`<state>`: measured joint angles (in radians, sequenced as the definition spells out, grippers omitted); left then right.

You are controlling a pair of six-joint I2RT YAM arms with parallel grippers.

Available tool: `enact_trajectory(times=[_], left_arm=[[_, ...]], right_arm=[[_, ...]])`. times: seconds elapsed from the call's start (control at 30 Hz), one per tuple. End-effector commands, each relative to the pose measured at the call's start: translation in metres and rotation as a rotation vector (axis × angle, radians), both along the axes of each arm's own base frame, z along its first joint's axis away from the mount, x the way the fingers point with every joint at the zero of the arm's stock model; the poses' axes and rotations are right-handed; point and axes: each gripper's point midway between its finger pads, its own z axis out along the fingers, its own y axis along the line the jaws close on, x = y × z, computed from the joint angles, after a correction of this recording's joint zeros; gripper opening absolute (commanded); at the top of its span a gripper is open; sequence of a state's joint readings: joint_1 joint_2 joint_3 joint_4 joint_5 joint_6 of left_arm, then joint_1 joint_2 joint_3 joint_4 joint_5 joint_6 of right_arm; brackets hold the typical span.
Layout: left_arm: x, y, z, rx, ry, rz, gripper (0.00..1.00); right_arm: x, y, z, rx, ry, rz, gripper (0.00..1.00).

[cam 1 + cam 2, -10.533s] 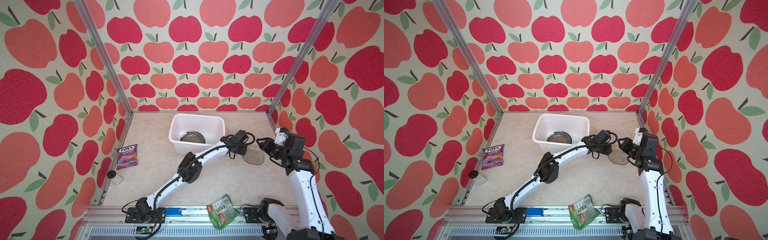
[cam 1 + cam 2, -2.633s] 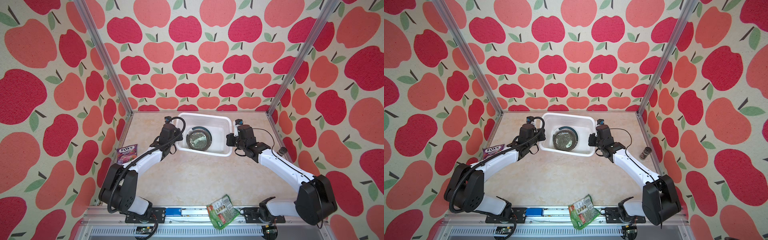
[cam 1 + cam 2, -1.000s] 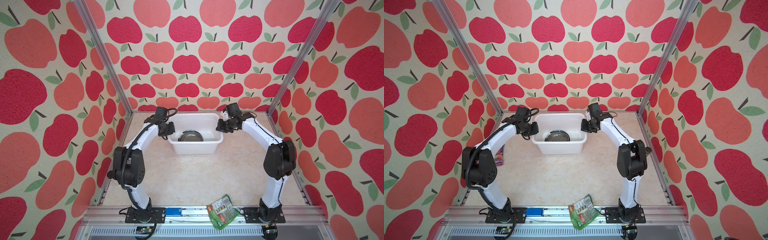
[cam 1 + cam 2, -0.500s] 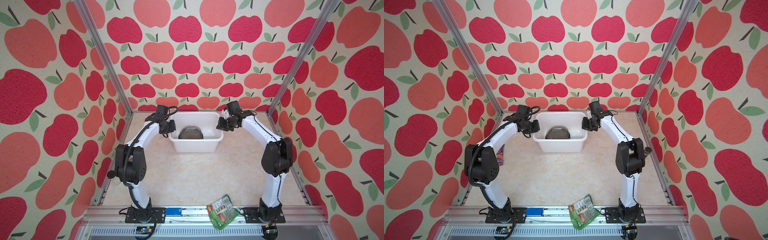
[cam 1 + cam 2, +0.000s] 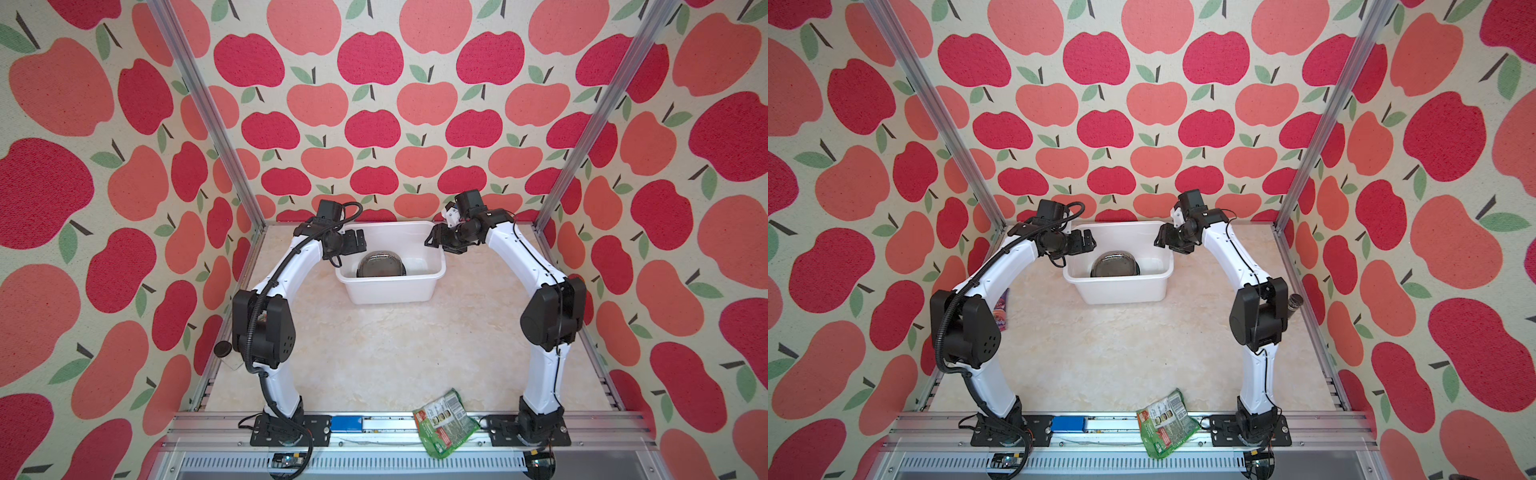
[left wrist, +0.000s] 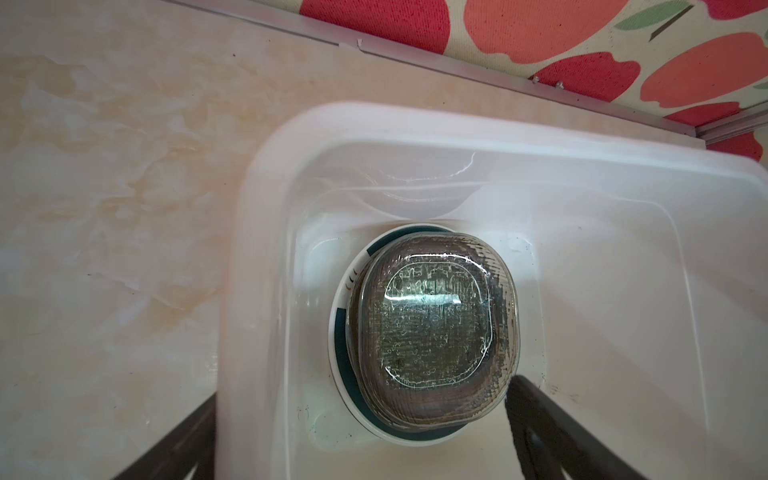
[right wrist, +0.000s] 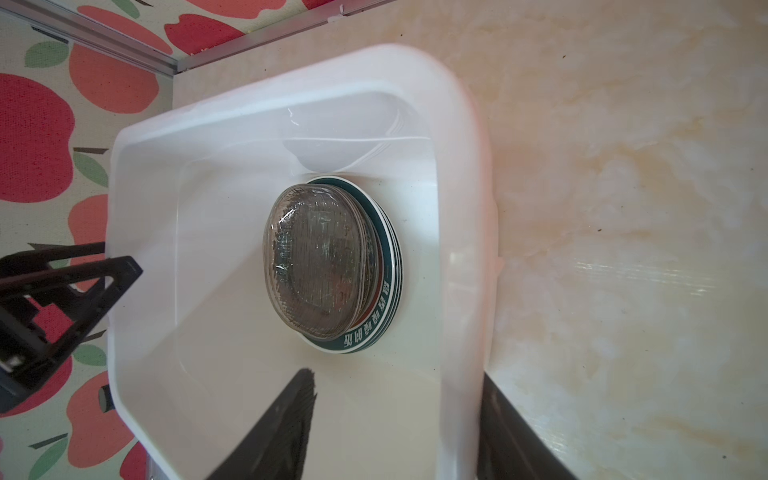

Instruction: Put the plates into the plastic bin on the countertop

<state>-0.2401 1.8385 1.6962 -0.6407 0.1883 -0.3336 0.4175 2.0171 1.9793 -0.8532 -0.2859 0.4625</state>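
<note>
The plastic bin (image 5: 390, 277) stands at the back of the countertop (image 5: 395, 353), its long side running across from one arm to the other. The plates (image 5: 381, 266) lie stacked inside it, a brownish glass one on top of round ones with dark green rims.

My left gripper (image 5: 353, 243) sits at the bin's left end and my right gripper (image 5: 434, 241) at its right end. Both have their jaws apart and hold nothing. What matters for the next move is that each pair of jaws straddles the bin's wall. In the left wrist view one of the fingers (image 6: 540, 419) hangs inside the bin close to the stack, and the other is outside the wall. The right wrist view shows the same, with an inner finger (image 7: 286, 419) clear of the wall. I judge that I must lift clear before swinging away, or I will drag the bin. The stack lies a little nearer my left gripper.

I cannot count the plates. The near wall hides the foot of the stack in both top views, and the glass blurs the layers. No plate shows on the open counter, only a green packet (image 5: 444, 422) at the front. A purple bag (image 5: 1003, 309) is mostly hidden behind my left arm.
</note>
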Motion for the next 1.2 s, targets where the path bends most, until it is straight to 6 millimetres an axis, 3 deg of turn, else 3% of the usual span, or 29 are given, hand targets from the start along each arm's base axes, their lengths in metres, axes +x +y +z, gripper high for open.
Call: enact_trajectory(times=[0.0,0.4,0.53,0.6,0.67,0.73,0.83,0.87,0.93,1.07,1.17], left_arm=[[0.007,0.007,0.051,0.012,-0.139,-0.006,0.99],[0.003,0.038,0.082,0.035,-0.217,0.048,0.99],[-0.001,0.071,0.098,0.147,-0.300,0.162,0.99],[-0.008,0.095,0.112,0.191,-0.386,0.249,0.99],[-0.015,0.117,0.117,0.245,-0.492,0.310,0.99],[-0.022,0.127,0.106,0.311,-0.586,0.312,0.99],[-0.039,0.119,0.093,0.375,-0.813,0.222,0.99],[-0.046,0.130,0.094,0.366,-0.866,0.292,0.99],[-0.061,0.153,0.076,0.354,-0.796,0.394,0.99],[-0.116,0.179,0.029,0.423,-0.682,0.463,0.99],[-0.132,0.207,-0.006,0.446,-0.641,0.547,0.99]], right_arm=[[-0.004,-0.012,0.041,-0.007,-0.091,0.006,0.63],[-0.005,-0.071,0.053,-0.060,-0.120,-0.101,0.65],[-0.002,-0.091,0.074,-0.096,-0.251,-0.134,0.67],[-0.002,-0.107,0.083,-0.150,-0.368,-0.167,0.98],[-0.002,-0.133,0.083,-0.254,-0.450,-0.239,0.99],[-0.001,-0.154,0.077,-0.356,-0.495,-0.282,0.99],[-0.003,-0.184,0.059,-0.504,-0.542,-0.343,0.99],[-0.005,-0.194,0.052,-0.543,-0.554,-0.378,0.99],[-0.014,-0.201,0.037,-0.534,-0.548,-0.404,0.99],[-0.038,-0.200,0.007,-0.506,-0.581,-0.379,0.99],[-0.047,-0.202,-0.004,-0.505,-0.666,-0.367,0.99]])
